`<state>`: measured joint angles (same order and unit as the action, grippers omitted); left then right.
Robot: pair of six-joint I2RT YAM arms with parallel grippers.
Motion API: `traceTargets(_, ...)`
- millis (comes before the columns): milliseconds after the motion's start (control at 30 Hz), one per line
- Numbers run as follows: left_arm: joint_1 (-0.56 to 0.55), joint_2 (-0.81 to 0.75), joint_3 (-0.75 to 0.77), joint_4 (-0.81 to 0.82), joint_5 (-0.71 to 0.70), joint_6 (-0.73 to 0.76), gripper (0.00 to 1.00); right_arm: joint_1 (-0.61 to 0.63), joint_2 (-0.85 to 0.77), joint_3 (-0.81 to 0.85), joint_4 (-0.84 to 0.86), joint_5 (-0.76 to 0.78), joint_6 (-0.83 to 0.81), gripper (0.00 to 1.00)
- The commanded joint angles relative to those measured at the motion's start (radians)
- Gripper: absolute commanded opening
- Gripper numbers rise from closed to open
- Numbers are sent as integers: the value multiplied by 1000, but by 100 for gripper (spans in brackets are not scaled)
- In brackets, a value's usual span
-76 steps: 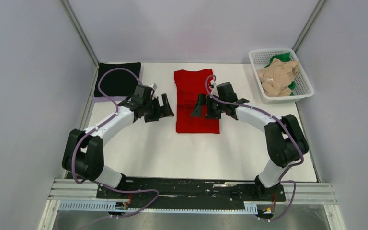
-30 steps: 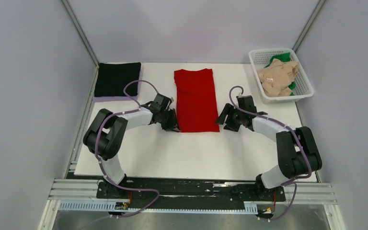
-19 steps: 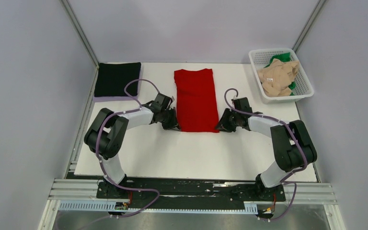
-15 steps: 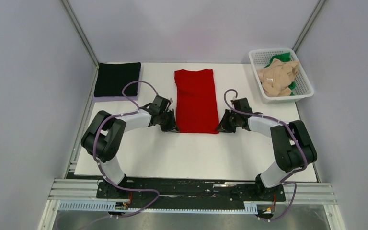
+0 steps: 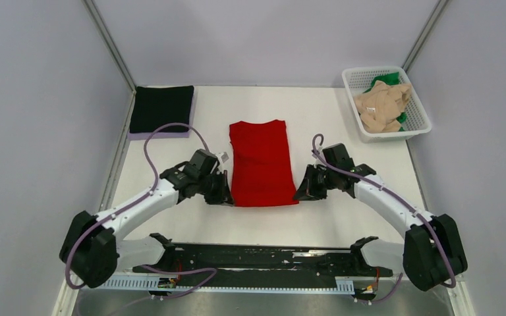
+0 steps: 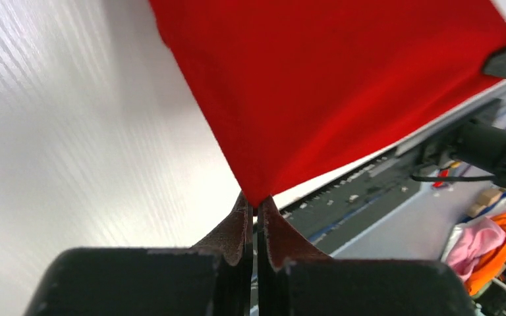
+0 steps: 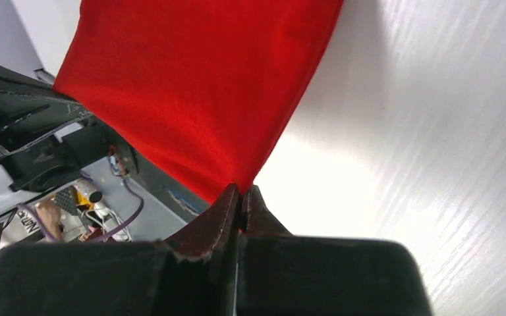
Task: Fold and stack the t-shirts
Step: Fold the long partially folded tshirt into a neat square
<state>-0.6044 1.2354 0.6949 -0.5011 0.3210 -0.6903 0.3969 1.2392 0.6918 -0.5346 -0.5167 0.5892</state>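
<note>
The red t-shirt (image 5: 259, 163) lies as a long folded strip in the middle of the table, its near end raised. My left gripper (image 5: 227, 197) is shut on its near left corner (image 6: 253, 191). Shut on the near right corner (image 7: 237, 186) is my right gripper (image 5: 298, 195). A black t-shirt (image 5: 162, 108) lies folded at the back left. The beige t-shirt (image 5: 383, 105) sits crumpled in the basket, with the green t-shirt (image 5: 387, 79) partly showing beneath it.
A white lattice basket (image 5: 418, 125) stands at the back right, by the right wall. The black t-shirt rests on a lilac sheet (image 5: 160, 134). Both arm bases and a black rail (image 5: 263, 260) run along the near table edge. Grey walls enclose both sides.
Both grippers shut on the red t-shirt's near corners. They have pulled it toward the near edge, so its far end has slid back from the rear of the table.
</note>
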Motion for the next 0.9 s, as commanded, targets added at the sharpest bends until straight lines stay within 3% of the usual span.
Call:
traceTargets(0, 4, -137, 106, -105, -18, 15, 0, -5, -54, 118, -78, -33, -20, 0)
traceTargets(133, 14, -132, 191, -43, -92, 29, 0, -23, -1, 240, -56, -7, -28, 0)
traceTargets(433, 203, 150, 433, 117, -62, 77, 0, -117, 237, 513, 6, -31, -54, 0)
traceTargets(867, 331, 463, 691, 126, -48, 133, 0, -187, 551, 812, 38, -54, -62, 0)
